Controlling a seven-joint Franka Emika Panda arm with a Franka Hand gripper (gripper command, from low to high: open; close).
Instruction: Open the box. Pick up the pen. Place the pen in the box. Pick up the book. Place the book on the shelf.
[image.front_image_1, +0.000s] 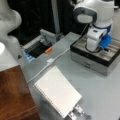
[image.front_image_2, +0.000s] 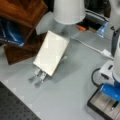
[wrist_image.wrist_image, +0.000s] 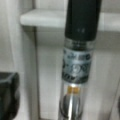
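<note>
1. A white cable (image.front_image_1: 47, 65) crosses the grey desk (image.front_image_1: 100, 92) between the white book (image.front_image_1: 58, 94), propped on a metal stand (image.front_image_1: 79, 112), and the open box (image.front_image_1: 96, 56).
2. The claw (image.front_image_1: 103, 50) sits low inside the box, seemingly gripping the pen (wrist_image.wrist_image: 78, 60); its fingers are hidden.
3. The wooden shelf (image.front_image_1: 15, 95) stands at a front view's left.

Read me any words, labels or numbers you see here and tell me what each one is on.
None can be read.
Pen: a silvery printed band on the barrel, its print too blurred to read.
Box: a small pale patch on the front wall, illegible.
Book: plain white cover, no text.
Hand: inside the open box, no markings visible.
</note>
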